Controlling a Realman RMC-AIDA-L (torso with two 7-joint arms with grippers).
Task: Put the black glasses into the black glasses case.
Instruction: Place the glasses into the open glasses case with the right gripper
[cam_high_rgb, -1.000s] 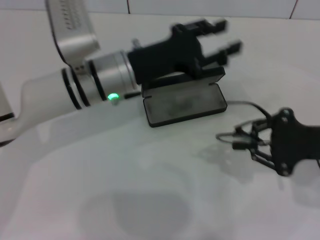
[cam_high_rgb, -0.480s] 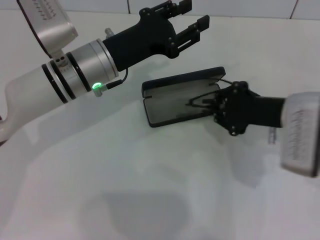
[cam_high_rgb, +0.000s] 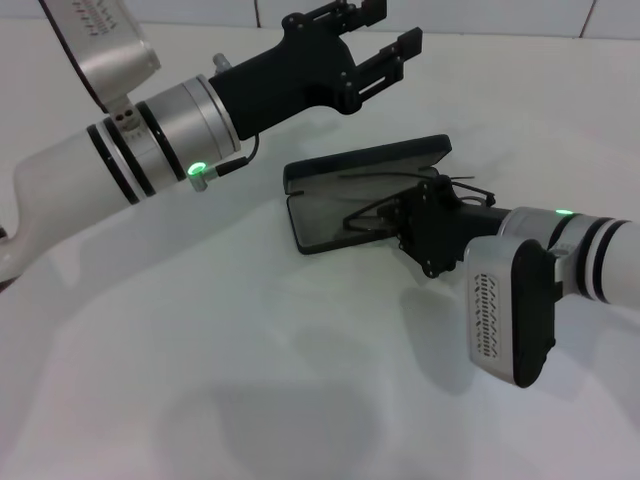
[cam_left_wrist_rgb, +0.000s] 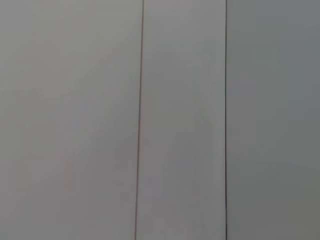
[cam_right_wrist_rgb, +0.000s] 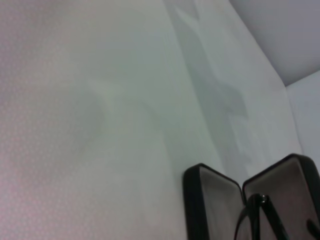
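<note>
The black glasses case (cam_high_rgb: 372, 160) lies open in the middle of the table, lid tipped back, grey-lined tray (cam_high_rgb: 322, 218) towards me. My right gripper (cam_high_rgb: 405, 218) reaches in from the right and is shut on the black glasses (cam_high_rgb: 368, 212), holding them over the tray's right part. One temple arm (cam_high_rgb: 468, 186) sticks out past the case's right end. In the right wrist view the open case (cam_right_wrist_rgb: 212, 200) and part of the glasses frame (cam_right_wrist_rgb: 261, 210) show. My left gripper (cam_high_rgb: 397, 27) is open and empty, raised above and behind the case.
The white table (cam_high_rgb: 200, 380) stretches bare in front of the case. A tiled wall (cam_high_rgb: 480, 15) runs along the back; the left wrist view shows only pale tiles (cam_left_wrist_rgb: 180, 120). The right forearm (cam_high_rgb: 540, 280) lies over the table's right side.
My right gripper has carried the glasses from the table's right side leftwards over the open case's tray. My left arm shifted a little at the same height a second ago and has since held still.
</note>
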